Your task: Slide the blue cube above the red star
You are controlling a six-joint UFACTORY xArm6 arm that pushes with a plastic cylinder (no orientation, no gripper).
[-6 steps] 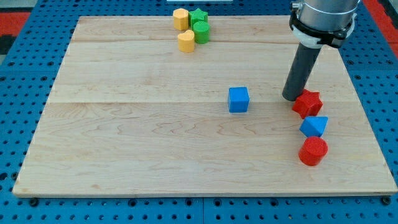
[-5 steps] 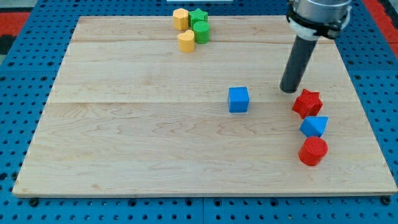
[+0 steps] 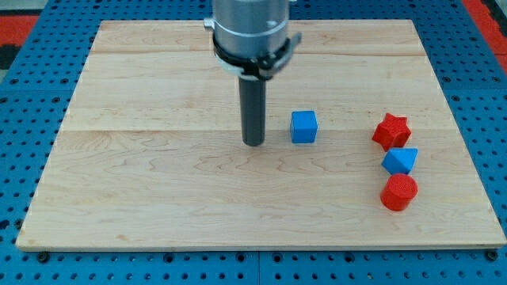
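Our tip [image 3: 253, 143] is no longer near the red star [image 3: 391, 131] at the view's right. It now stands on the view's left side of the blue cube [image 3: 303, 127], near it but apart from it, at about the same height in the view. Our arm's body now covers the yellow and green blocks at the view's top, so we cannot see them anymore.

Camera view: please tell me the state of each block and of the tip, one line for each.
my tip: on the board, left of the blue cube, not touching it.
blue cube: flat, alone, well left of the red star.
red star: flat, uppermost of the right-hand group.
blue block: directly below the star.
red cylinder: upright, lowest of the group.
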